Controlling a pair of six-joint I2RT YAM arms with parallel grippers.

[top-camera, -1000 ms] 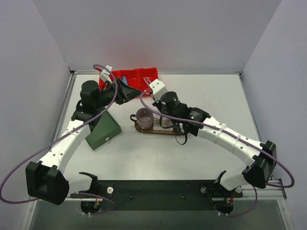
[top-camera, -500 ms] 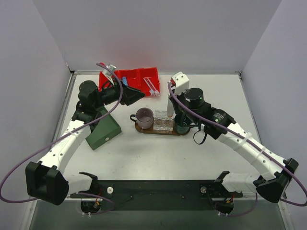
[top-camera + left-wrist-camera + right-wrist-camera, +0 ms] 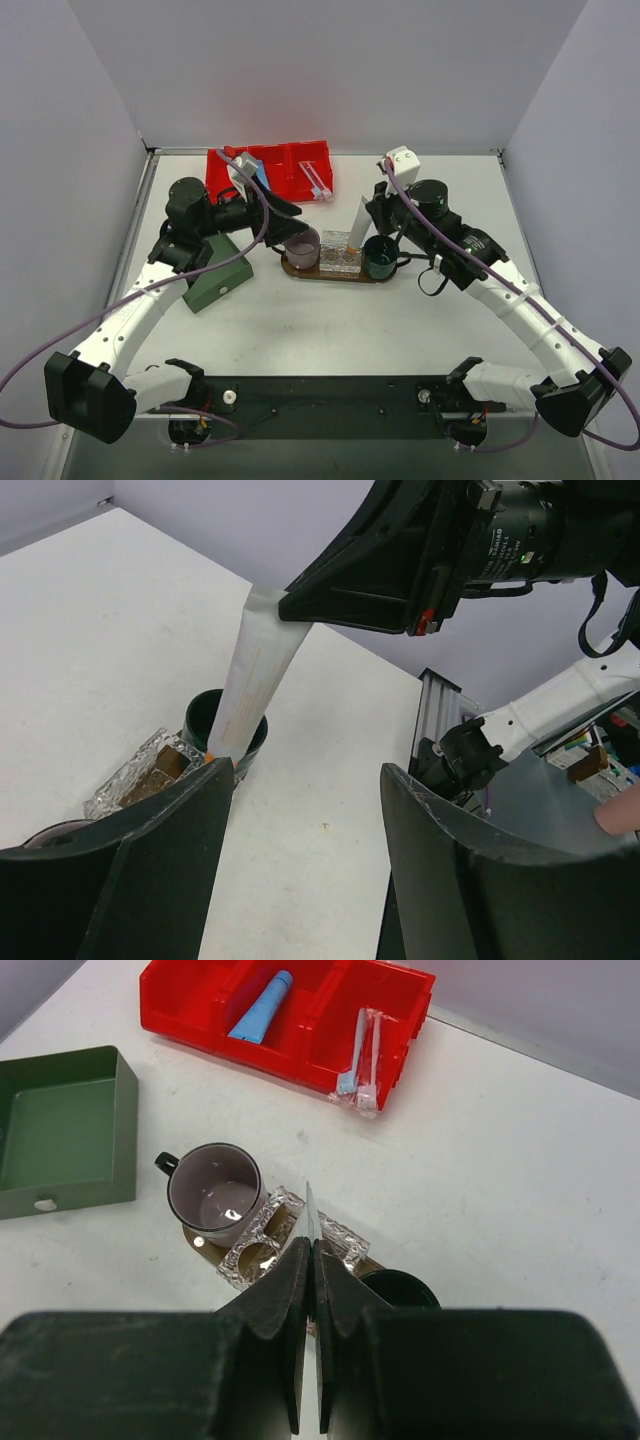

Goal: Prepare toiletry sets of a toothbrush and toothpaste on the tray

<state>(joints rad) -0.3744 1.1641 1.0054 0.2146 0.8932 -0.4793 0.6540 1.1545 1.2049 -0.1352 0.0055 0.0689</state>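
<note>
My right gripper (image 3: 377, 208) is shut on the white toothpaste tube (image 3: 357, 222) and holds it tilted, cap down, above the dark brown oval tray (image 3: 318, 274), by the dark cup (image 3: 380, 257). In the right wrist view the fingers (image 3: 290, 1270) pinch the tube (image 3: 310, 1215) edge-on. My left gripper (image 3: 288, 228) is open and empty, just left of the tray; its view shows the tube (image 3: 255, 670) over the cup (image 3: 198, 716). The blue tube (image 3: 262, 1007) and two toothbrushes (image 3: 362, 1060) lie in the red bin (image 3: 190, 995).
A purple mug (image 3: 302, 247) and a clear glass holder (image 3: 340, 256) stand on the tray. A dark green box (image 3: 215, 272) lies left of the tray under the left arm. The red bin (image 3: 290, 160) sits at the back.
My right gripper has carried the white tube to above the tray's right end. My left gripper has moved from the bin to the tray's left side.
</note>
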